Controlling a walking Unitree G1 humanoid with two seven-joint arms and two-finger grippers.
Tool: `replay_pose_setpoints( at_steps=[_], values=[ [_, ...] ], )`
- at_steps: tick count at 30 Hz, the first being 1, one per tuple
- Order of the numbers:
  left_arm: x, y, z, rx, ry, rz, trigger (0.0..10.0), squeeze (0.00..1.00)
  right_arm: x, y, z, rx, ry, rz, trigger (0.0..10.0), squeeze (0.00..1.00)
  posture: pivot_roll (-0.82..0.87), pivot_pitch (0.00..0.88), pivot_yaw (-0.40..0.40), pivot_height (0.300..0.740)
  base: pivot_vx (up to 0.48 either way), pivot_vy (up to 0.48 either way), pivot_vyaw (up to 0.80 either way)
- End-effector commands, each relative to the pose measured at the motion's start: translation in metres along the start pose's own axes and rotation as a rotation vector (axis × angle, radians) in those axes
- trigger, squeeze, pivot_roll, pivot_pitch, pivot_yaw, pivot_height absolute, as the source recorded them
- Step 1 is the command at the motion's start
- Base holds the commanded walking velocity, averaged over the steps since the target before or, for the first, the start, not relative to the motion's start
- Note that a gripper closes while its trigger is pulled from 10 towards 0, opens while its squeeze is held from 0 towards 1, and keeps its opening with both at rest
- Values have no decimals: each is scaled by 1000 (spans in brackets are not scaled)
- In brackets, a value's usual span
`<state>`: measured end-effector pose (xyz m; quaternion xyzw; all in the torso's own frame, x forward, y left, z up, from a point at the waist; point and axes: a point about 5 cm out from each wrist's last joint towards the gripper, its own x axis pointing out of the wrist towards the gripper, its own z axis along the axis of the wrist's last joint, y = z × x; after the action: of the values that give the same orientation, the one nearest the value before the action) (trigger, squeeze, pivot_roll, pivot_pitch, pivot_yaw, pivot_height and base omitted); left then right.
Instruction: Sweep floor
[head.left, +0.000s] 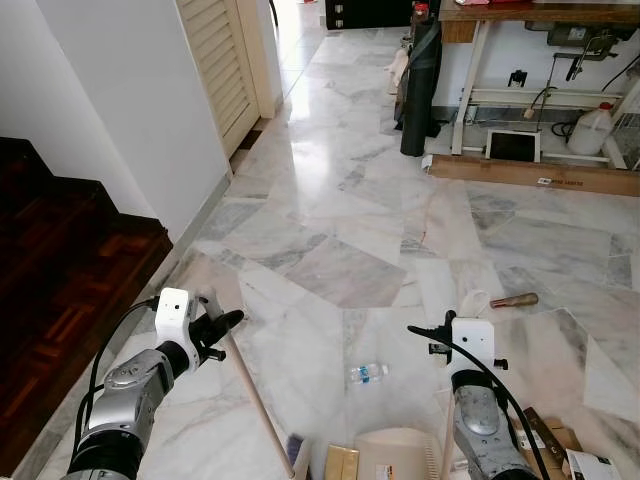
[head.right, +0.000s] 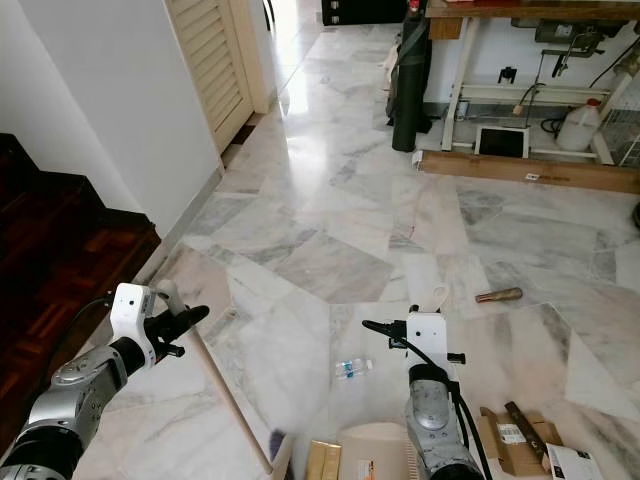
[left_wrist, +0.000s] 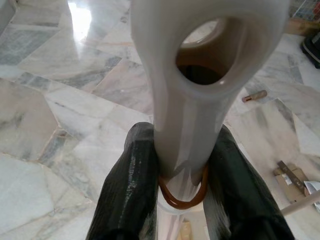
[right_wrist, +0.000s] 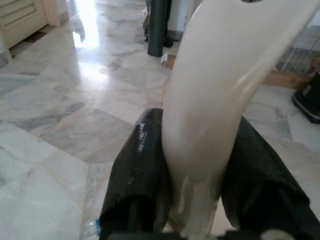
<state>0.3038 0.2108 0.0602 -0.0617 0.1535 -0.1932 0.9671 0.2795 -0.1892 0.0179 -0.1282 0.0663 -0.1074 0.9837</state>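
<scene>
One cream dustpan (head.left: 400, 452) lies on the marble floor (head.left: 330, 230) nearest the camera, right gripper (right_wrist: 195, 165) fingers clamped on its pale handle (right_wrist: 215, 100), left gripper (left_wrist: 182, 170) fingers clamped on one broom handle (head.left: 255, 395) with a hanging hole in left wrist view, one plastic bottle (head.left: 367, 373) between them.

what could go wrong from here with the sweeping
The plastic bottle lies on its side just ahead of the dustpan; a broom stroke may roll it away across the smooth marble rather than into the pan. The left gripper clamps the broom handle near its top end, so the long stick could twist or slip under push.
</scene>
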Motion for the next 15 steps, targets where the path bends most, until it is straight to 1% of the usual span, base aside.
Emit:
replay_pose_setpoints(
  at_steps=[1,7,11,15],
  values=[
    [-3,3,-1,-13,18,0,10000,0,-5,-2,-9,-63,32,5,10000,0,111,64,112,740,0,0,0],
    [-4,3,-2,-11,23,-1,10000,0,-5,-4,-8,-68,13,-25,10000,0,110,69,113,740,0,0,0],
    [-4,3,-2,-9,26,-3,10000,0,-4,-10,-2,-58,-32,-63,10000,0,110,70,114,740,0,0,0],
    [-3,2,-2,-10,28,-4,10000,0,-4,-11,0,-60,-45,-73,10000,0,108,70,113,740,0,0,0]
  ],
)
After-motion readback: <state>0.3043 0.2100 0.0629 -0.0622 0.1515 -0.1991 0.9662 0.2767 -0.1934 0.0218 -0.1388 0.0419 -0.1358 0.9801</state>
